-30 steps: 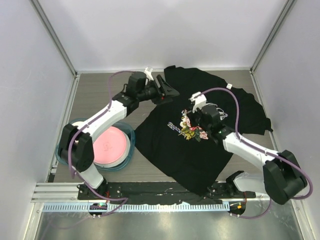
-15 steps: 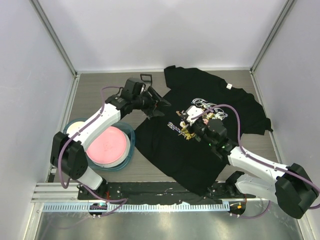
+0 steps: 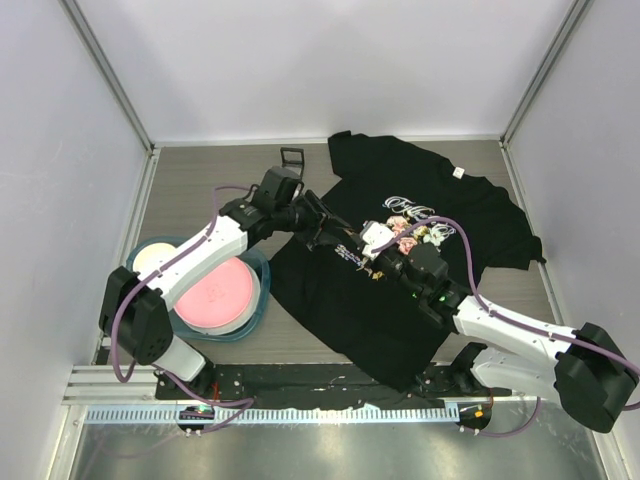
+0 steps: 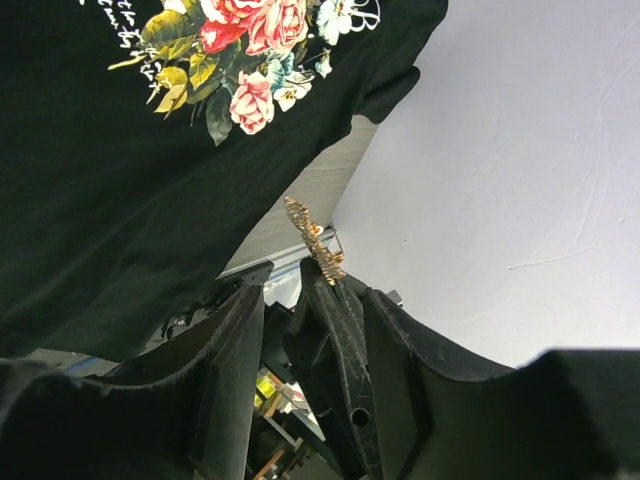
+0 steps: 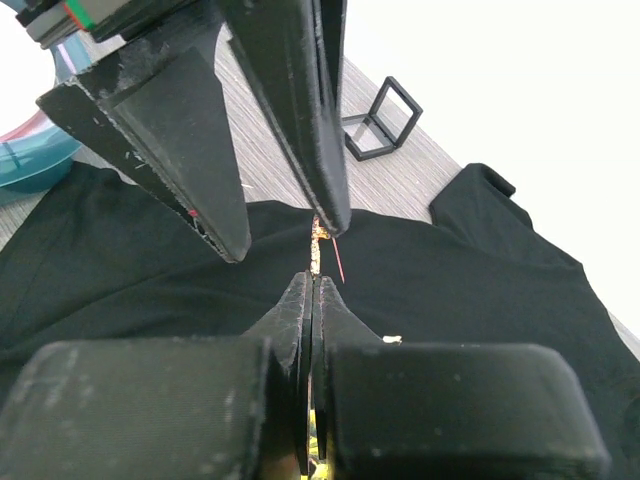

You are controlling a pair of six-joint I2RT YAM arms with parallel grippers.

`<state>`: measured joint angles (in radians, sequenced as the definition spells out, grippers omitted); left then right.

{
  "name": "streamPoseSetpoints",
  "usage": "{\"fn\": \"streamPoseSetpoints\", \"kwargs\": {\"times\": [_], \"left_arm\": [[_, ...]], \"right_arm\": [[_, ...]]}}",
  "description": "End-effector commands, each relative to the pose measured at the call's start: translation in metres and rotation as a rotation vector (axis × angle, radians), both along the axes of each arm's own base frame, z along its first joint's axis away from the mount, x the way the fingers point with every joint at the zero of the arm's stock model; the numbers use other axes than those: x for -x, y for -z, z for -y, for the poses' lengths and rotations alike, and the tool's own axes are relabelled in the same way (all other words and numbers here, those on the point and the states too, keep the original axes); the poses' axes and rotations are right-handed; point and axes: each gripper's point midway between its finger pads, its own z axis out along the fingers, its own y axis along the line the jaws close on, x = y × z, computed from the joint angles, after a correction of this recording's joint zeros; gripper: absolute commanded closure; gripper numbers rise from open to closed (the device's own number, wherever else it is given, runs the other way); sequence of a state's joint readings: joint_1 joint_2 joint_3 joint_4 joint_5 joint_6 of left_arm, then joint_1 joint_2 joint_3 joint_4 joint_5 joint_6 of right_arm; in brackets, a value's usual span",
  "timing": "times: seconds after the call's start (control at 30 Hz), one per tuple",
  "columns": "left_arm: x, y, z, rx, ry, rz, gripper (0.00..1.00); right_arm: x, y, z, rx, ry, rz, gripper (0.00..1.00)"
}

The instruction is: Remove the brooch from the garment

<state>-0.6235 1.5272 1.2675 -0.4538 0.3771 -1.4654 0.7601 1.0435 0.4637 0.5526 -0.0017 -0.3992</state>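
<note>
The black garment (image 3: 400,290) lies spread on the table, its rose print (image 4: 250,60) facing up. My right gripper (image 5: 312,278) is shut on the small gold brooch (image 5: 318,240), which sticks out past its tips above the garment (image 5: 450,260). My left gripper (image 4: 312,292) is open at the brooch, just beyond the right gripper's fingertips. One left fingertip (image 5: 330,215) is right at the brooch (image 4: 315,240), and the other (image 5: 230,250) stands apart. In the top view both grippers meet over the print, left gripper (image 3: 345,243) against right gripper (image 3: 368,242), and the brooch is too small to make out.
A teal bowl (image 3: 262,270) holding a pink plate (image 3: 215,292) sits left of the garment. A small black frame stand (image 3: 291,157) stands at the back, also visible in the right wrist view as the frame stand (image 5: 380,120). White walls enclose the table.
My left arm swung from the back of the table down over the print to the right gripper, its jaws narrowing. The right gripper shifted left and toward the front, still shut.
</note>
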Motion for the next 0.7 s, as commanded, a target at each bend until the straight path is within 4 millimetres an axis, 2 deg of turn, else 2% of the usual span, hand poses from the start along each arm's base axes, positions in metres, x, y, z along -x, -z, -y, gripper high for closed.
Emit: {"fn": "streamPoseSetpoints", "kwargs": {"times": [0.0, 0.13, 0.27, 0.5, 0.67], "left_arm": [[-0.003, -0.001, 0.003, 0.014, -0.015, 0.005, 0.55], [-0.002, 0.001, 0.008, 0.015, -0.011, 0.003, 0.63], [-0.003, 0.006, 0.01, 0.003, -0.016, -0.004, 0.66], [-0.009, 0.0, 0.009, 0.019, -0.025, 0.053, 0.53], [-0.012, -0.01, 0.003, 0.035, -0.062, 0.106, 0.5]], "right_arm": [[-0.007, -0.035, 0.001, -0.06, 0.04, 0.088, 0.99], [-0.006, -0.037, 0.001, -0.069, 0.04, 0.088, 0.99], [-0.004, -0.04, -0.001, -0.076, 0.032, 0.094, 0.99], [0.0, -0.037, -0.005, -0.064, 0.015, 0.085, 0.99], [0.003, -0.034, -0.004, -0.065, 0.012, 0.077, 0.99]]}}
